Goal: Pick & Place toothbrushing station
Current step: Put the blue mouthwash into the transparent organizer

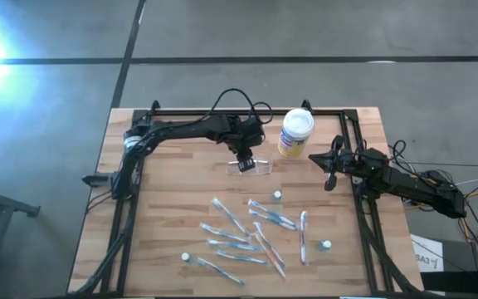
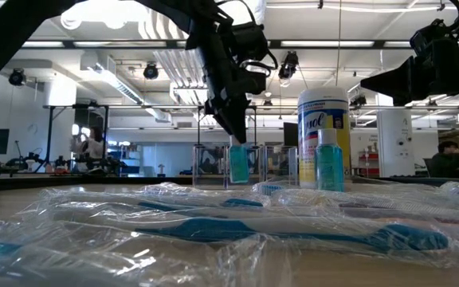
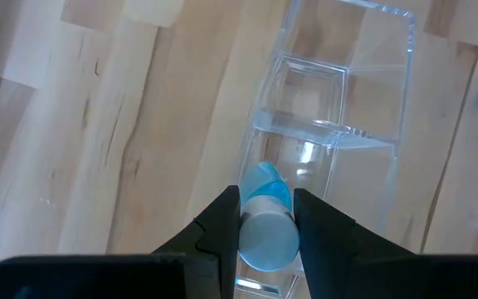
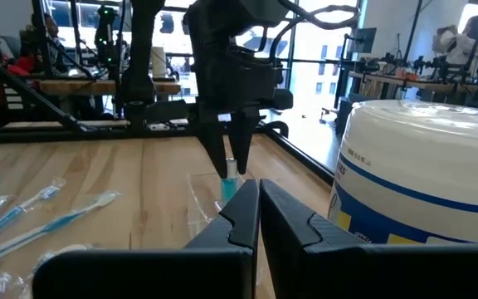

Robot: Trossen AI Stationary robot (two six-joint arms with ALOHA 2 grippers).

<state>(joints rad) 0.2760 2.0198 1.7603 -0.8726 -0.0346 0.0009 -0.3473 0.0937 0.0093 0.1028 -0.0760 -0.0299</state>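
so the left arm reaches in from the left edge of the table toward the middle, wrist bent so the left gripper [image 1: 244, 154] points straight down over the toothbrushing station [image 1: 251, 165], that little clear plastic holder sitting on the wooden table [image 1: 164, 208] toward the far side, near the canister [image 1: 295, 133] with the white lid and yellow label. its fingers [image 3: 222, 228] are pinched narrow around a small bottle [image 3: 265, 223] with teal liquid and a pale cap, holding it by the cap end. in the low view the small bottle hangs upright from the fingertips right at the holder's middle compartment, looks partly down inside it, though i honestly can't tell if its bottom is touching the floor of the holder or not. the right arm is parked at the right edge of the table, stretched low and roughly level with its right gripper [image 1: 331, 169] pointing in toward the canister, fingers pressed together with nothing between them. nearer the front of the table there's a scatter of wrapped toothbrushes [image 1: 243, 232] with blue handles in clear plastic, plus a few other little teal bottles standing among them, one [image 2: 329, 162] showing up in the low view just in front of the canister.
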